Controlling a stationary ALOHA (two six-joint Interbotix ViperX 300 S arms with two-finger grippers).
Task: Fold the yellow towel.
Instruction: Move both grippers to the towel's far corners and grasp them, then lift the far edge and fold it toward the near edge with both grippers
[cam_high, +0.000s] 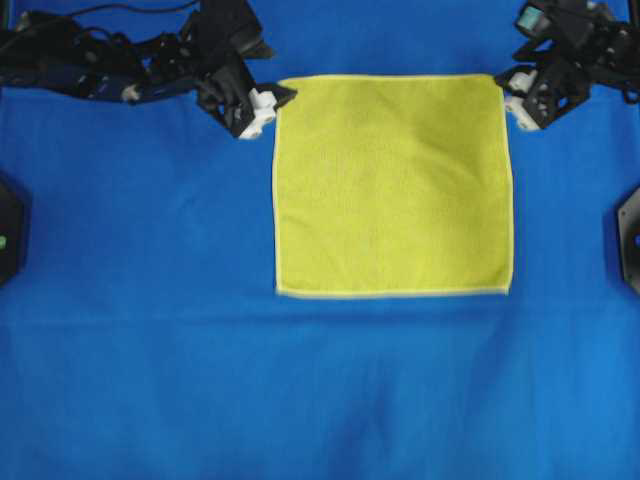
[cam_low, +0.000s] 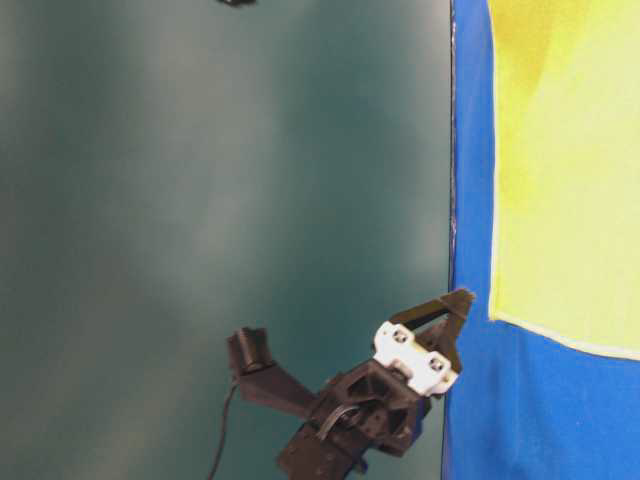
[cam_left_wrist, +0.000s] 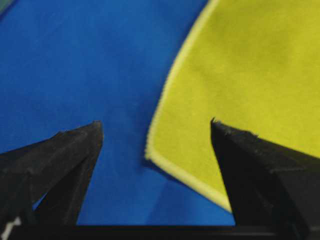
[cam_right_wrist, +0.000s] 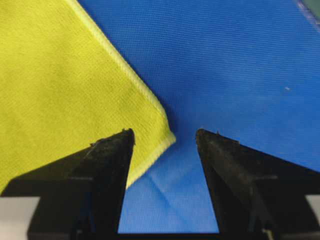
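On blue cloth (cam_high: 140, 350), unmarked yellow towel (cam_high: 393, 185)

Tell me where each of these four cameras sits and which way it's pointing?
Overhead: looks straight down on the yellow towel, flat on the blue cloth; left gripper and right gripper sit at its top corners.
Table-level: sits low beside the table edge; shows one gripper, the left.
Left wrist: looks out between the open left gripper's fingers at a towel corner.
Right wrist: the same past the open right gripper.
Shared: all four show the towel.
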